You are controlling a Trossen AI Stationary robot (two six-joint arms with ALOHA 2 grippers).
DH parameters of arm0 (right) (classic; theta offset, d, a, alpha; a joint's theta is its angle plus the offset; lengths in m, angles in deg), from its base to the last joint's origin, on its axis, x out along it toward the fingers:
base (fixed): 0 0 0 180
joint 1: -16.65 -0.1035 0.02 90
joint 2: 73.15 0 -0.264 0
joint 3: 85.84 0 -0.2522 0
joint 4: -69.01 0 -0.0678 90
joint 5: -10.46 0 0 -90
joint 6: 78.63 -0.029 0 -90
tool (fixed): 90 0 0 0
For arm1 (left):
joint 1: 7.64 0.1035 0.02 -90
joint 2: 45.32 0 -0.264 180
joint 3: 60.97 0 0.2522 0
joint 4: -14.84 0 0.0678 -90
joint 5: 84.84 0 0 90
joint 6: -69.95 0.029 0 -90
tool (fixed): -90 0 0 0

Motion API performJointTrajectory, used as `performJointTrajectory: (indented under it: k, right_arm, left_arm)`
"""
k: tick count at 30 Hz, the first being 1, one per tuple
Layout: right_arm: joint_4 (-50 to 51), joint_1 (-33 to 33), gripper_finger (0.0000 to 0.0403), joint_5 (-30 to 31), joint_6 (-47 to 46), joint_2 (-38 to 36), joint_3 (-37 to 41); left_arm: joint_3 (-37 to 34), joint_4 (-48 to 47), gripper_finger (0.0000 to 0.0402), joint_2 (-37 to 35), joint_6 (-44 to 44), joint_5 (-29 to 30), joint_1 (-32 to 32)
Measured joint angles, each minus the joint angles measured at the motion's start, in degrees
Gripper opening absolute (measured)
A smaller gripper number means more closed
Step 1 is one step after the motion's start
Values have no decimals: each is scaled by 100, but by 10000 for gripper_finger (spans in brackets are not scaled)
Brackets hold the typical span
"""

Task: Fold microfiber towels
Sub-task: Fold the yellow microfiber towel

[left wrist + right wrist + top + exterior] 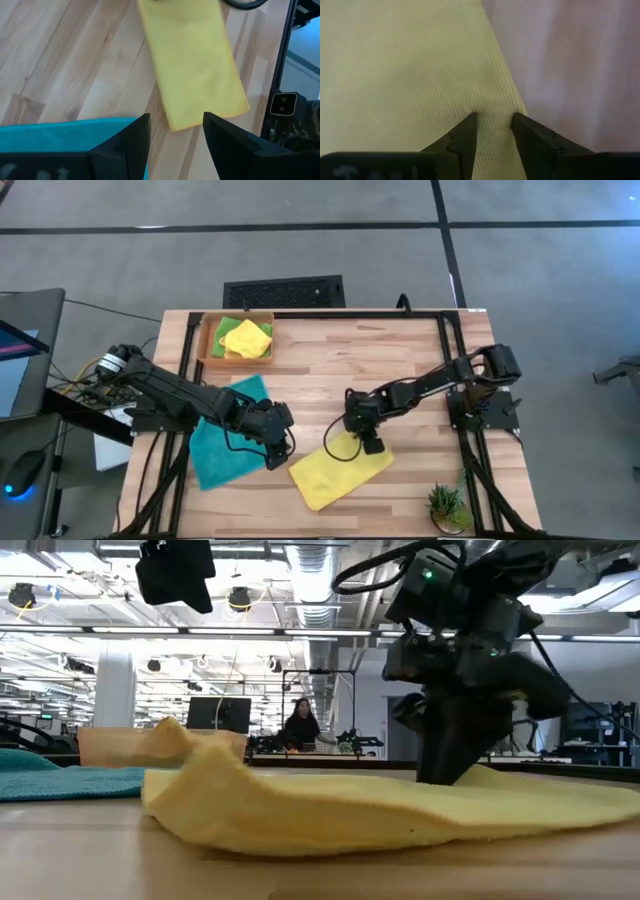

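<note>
Microfiber towels lie in three places on the wooden surface (400, 360). One yellow towel (340, 470) is spread flat near the front edge, between the two arms. A teal towel (225, 435) lies to its left, partly under the left arm. Another yellow towel (247, 338) sits crumpled on a lime green towel (222, 335) inside the orange tray (207, 345) at the back left.

From above, the right claw (368, 442) stands on the far corner of the flat yellow towel. The right wrist view shows the contact: the two dark fingers (462, 137) press down on the cloth beside its edge, partly closed, with a narrow strip of fabric pinched up between them. The low view adds that the towel's near edge is slightly humped and that the claw stands upright on the cloth. It also shows a person seated far back in the room.

The left claw (280, 450) hovers at the teal towel's right edge, jaws partly open and holding nothing. Its wrist view shows the teal cloth beneath one finger (135, 140) and the yellow towel ahead.

A small potted plant (447, 505) stands at the front right corner.
</note>
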Motion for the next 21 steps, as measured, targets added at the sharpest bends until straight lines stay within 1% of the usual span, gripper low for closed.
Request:
performJointTrajectory:
  k: [5, 11, 15, 21]
  right_arm:
    - [109, 258, 154, 537, -9, -99, -113]
    - [259, 758, 154, 920, -25, -145, -121]
    - [282, 1088, 154, 1074, -25, -148, -124]
    - [344, 1430, 154, 1084, -24, -197, -124]
  left_arm:
    - [0, -9, 174, 0, 0, 0, 0]
    - [0, -76, 174, 0, 2, 139, 2]
    - [0, -97, 174, 0, 2, 156, 11]
    - [0, -110, 174, 0, 2, 333, 11]
